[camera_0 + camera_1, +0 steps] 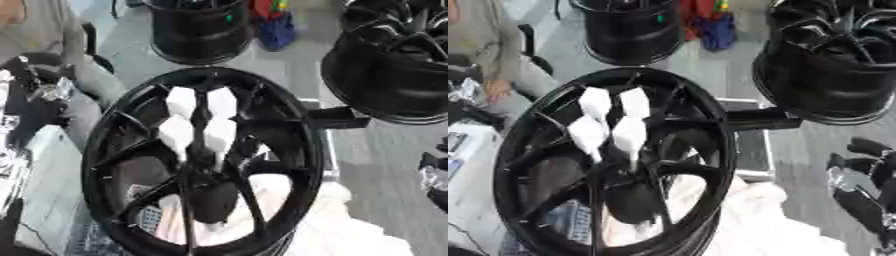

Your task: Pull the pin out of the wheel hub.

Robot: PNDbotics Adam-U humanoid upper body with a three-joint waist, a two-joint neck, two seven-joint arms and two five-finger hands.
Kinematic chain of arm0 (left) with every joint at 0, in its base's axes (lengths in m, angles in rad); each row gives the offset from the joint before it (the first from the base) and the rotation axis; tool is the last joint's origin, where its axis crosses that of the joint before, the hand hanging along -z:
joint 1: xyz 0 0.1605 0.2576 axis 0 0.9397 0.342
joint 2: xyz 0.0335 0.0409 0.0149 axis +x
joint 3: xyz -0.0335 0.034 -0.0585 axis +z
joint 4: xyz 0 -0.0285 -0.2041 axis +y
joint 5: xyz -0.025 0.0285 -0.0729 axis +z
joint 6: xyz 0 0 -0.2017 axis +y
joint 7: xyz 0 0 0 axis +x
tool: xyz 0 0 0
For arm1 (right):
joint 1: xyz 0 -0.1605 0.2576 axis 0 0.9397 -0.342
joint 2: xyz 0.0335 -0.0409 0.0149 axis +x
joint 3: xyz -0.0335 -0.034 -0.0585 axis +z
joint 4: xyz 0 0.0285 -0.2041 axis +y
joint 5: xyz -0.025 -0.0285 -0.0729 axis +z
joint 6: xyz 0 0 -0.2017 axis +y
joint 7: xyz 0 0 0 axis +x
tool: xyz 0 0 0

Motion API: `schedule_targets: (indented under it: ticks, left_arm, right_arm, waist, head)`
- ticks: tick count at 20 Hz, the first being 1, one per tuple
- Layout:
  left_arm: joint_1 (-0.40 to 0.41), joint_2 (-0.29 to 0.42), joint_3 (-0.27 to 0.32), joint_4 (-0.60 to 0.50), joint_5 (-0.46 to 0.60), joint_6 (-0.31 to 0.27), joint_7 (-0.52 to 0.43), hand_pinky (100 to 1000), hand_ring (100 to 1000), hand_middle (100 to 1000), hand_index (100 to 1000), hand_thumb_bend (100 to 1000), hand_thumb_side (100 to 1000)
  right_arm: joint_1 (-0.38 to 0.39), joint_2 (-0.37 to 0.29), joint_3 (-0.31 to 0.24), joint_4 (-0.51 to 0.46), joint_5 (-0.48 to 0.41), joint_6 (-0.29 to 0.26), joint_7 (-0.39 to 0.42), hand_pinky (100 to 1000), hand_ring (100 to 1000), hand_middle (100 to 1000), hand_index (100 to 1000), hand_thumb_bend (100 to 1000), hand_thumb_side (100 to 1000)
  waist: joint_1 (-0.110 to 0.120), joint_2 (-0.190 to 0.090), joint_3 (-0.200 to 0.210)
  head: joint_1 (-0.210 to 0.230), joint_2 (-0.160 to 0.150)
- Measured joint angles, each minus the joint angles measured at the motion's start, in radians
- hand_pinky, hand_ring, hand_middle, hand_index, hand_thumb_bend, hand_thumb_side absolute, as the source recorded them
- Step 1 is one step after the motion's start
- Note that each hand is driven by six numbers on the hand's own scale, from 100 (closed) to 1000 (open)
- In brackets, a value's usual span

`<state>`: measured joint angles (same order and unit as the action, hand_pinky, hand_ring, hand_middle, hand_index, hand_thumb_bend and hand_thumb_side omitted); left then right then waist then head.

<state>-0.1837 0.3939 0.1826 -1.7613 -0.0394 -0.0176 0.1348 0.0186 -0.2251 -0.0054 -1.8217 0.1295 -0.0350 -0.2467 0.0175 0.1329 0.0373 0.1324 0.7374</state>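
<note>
Wheel hub (206, 165), black and many-spoked, stands in the middle of the work area with its open face tilted up toward the robot's head, presumably so that the spokes and centre can be reached from above. Its lower rim sits against a pale cloth or padding (785, 220), which probably keeps it from sliding and spares the finish. A dark bar (761, 120) meets the rim on the right side and may serve as a prop; the contact itself is not clear.

Four white blocky pieces (610, 120) cluster over the upper spokes, just above the centre. Whether these are the pin, or parts of it, cannot be told; no other candidate for a pin can be made out.

Right hand (859, 180), black with silver, shows at the right edge, well apart from the hub, its fingers (870, 147) apparently spread and holding nothing. Left hand (39, 117) appears as a dark shape at the left edge, near the rim; how it is set cannot be told.

Two further black wheels (824, 65) and (197, 30) stand on the floor beyond, playing no part.

Judged from this layout, the pull has not begun: neither hand is on the hub.
</note>
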Motion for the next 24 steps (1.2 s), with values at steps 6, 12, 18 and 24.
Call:
schedule_targets:
  ticks: [6, 12, 18, 24]
  left_arm:
    - [0.0, 0.0, 0.0, 0.0, 0.0, 0.0, 0.0, 678, 542, 615, 673, 291, 267]
    - [-0.001, 0.003, 0.001, -0.002, 0.0, -0.001, 0.001, 682, 552, 625, 682, 310, 260]
    - [-0.025, 0.136, -0.011, -0.038, -0.005, -0.023, -0.046, 707, 580, 663, 718, 362, 285]
    - [-0.097, 0.391, -0.098, -0.096, -0.022, -0.095, -0.239, 765, 656, 737, 807, 403, 344]
  right_arm:
    - [0.0, 0.0, 0.0, 0.0, 0.0, 0.0, 0.0, 724, 594, 654, 741, 218, 100]
    - [0.0, 0.0, 0.0, 0.0, 0.0, 0.0, 0.0, 724, 594, 654, 741, 219, 100]
    - [0.0, 0.0, 0.0, 0.0, 0.0, 0.0, -0.001, 724, 594, 654, 741, 220, 100]
    - [0.001, -0.008, 0.0, 0.002, 0.0, 0.0, 0.0, 724, 594, 654, 741, 220, 100]
  waist:
    - [0.0, 0.0, 0.0]
    - [0.002, 0.0, -0.003]
    - [0.013, 0.0, -0.011]
    - [0.029, -0.005, -0.017]
  head:
    - [0.002, 0.0]
    - [0.002, 0.0]
    - [0.003, 0.001]
    - [0.007, 0.009]
